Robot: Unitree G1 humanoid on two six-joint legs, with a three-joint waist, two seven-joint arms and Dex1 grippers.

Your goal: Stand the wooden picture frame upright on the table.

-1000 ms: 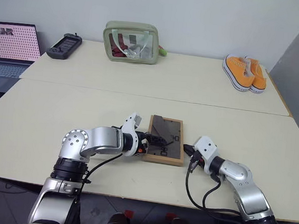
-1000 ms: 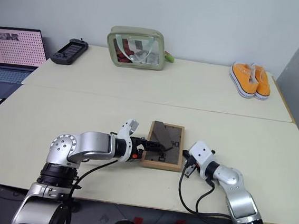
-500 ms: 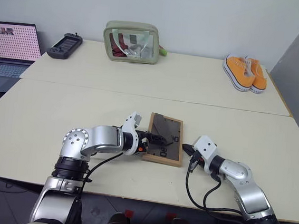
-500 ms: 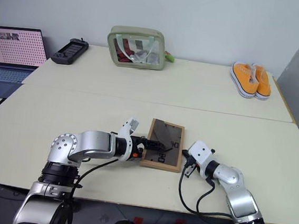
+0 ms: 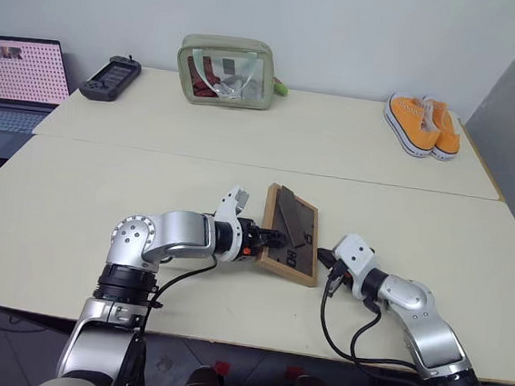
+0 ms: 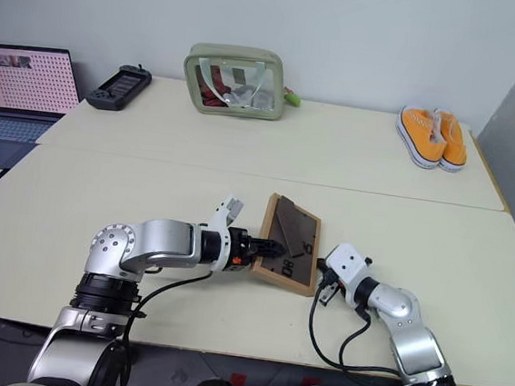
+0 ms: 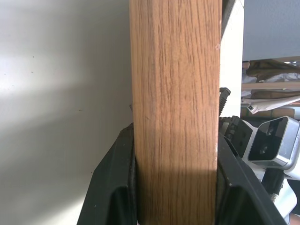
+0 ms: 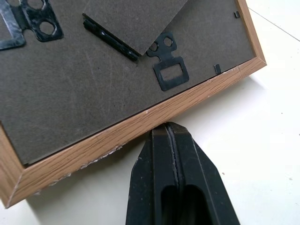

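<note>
You are tipping the frame (image 5: 290, 235) up at the worktop's (image 5: 103, 187) near middle: left tool (image 5: 271, 240) is clamping its left rail, right tool (image 8: 168, 133), clenched empty, is bracing the right edge. Next, keep raising onto its stand.

You are looking at an evenly lit scene in both head views; soft light is washing over the bench (image 5: 103, 187) and throwing only faint shadows. The far wall is reading pale and flat, with no glare. In the left wrist view the wooden picture frame (image 7: 176, 108) is sitting very close, its grain staying sharp, while a broad grey shadow is falling across the bench beside it and darkening the frame's near end. In the right wrist view the closed fingers of the right end effector (image 8: 169, 133) are showing soft sheen.
</note>
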